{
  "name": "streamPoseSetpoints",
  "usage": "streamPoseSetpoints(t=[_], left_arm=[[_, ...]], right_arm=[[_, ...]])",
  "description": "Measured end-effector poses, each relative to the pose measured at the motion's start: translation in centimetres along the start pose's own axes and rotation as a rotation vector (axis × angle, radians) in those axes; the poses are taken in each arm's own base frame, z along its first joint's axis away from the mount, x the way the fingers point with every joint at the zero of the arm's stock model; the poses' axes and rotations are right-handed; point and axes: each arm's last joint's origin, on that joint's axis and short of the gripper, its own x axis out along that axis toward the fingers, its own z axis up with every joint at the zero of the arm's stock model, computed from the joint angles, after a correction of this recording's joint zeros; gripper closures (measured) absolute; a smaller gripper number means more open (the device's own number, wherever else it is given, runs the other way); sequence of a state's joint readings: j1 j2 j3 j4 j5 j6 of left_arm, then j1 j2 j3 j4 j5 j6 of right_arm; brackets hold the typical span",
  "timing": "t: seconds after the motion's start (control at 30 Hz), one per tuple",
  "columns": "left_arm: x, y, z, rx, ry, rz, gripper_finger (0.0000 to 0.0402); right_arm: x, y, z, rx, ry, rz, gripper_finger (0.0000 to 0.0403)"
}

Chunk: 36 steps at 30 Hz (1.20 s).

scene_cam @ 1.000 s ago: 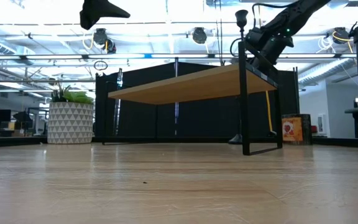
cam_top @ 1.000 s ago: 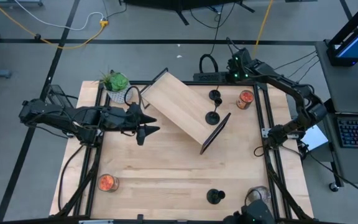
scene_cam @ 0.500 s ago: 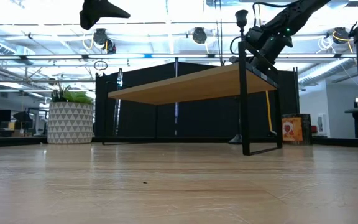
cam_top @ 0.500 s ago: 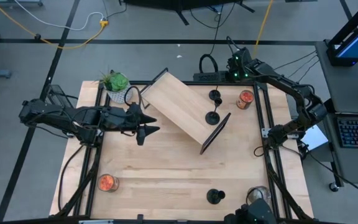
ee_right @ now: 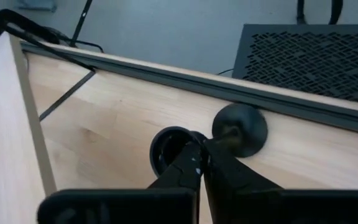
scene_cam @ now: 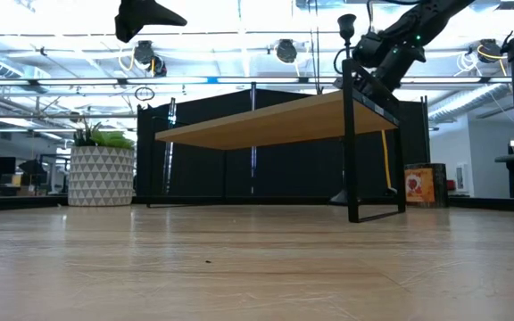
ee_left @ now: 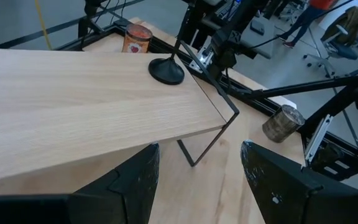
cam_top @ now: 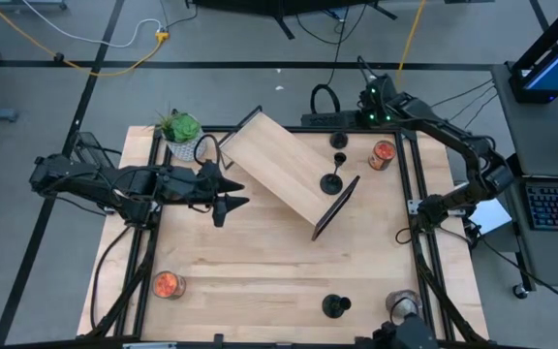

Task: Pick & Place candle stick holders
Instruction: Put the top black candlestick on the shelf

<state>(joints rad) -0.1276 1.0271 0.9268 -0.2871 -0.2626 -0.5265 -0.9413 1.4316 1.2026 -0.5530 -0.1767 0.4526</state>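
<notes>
Three matte-black candle stick holders show. One stands on its disc base on the tilted wooden shelf (cam_top: 284, 170), near its right end (cam_top: 330, 182). One stands near the table's near edge (cam_top: 335, 306). The third (cam_top: 339, 142) is at the far edge behind the shelf, and my right gripper (cam_top: 349, 134) is shut on it. My left gripper (cam_top: 232, 203) is open and empty, high above the table to the left of the shelf. It also shows in the low view (scene_cam: 150, 16). My right gripper holds the far holder by its cup top, the shut fingertips (ee_right: 199, 157) at the cup's rim (ee_right: 185, 142). The fingers slant down from above and from the right. The holder leans, its disc base (ee_right: 241, 121) toward the far edge. Whether the base is off the table, I cannot tell.
A potted plant (cam_top: 180, 131) stands at the far left corner. Orange jars stand at the far right (cam_top: 384, 153) and the near left (cam_top: 168, 284). A tin can (cam_top: 402, 304) stands at the near right. A black power strip (cam_top: 327, 119) lies beyond the far edge.
My right gripper has gone a little up and toward the table's far edge, and has shut on the holder. The holder has shifted slightly toward the far edge with it.
</notes>
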Motion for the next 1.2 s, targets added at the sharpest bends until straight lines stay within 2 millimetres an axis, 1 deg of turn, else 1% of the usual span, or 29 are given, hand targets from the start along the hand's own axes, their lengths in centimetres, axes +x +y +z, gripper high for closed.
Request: streamPoseSetpoints(t=[0.17,0.4,0.53,0.83,0.97,1.2], left_arm=[[0.0,0.0,0.0,0.002,0.0,0.0,0.0167],[0.0,0.0,0.0,0.0,0.0,0.0,0.0167],[0.0,0.0,0.0,-0.001,0.0,0.0,0.0167],[0.0,0.0,0.0,-0.006,0.0,-0.001,0.0167],[0.0,0.0,0.0,-0.006,0.0,-0.001,0.0167],[0.0,0.0,0.0,-0.002,0.0,-0.001,0.0167]], right_arm=[[-0.5,0.0,-0.1,0.001,0.001,0.0,0.0402],[-0.5,0.1,-0.1,0.019,0.005,0.009,0.0402],[-0.5,0.2,-0.2,0.033,0.028,0.055,0.0402],[-0.7,0.0,-0.8,0.042,0.095,0.05,0.0402],[-1.2,0.1,-1.0,0.042,0.105,0.048,0.0402],[-3.5,0.1,-1.7,0.04,0.113,0.047,0.0402]])
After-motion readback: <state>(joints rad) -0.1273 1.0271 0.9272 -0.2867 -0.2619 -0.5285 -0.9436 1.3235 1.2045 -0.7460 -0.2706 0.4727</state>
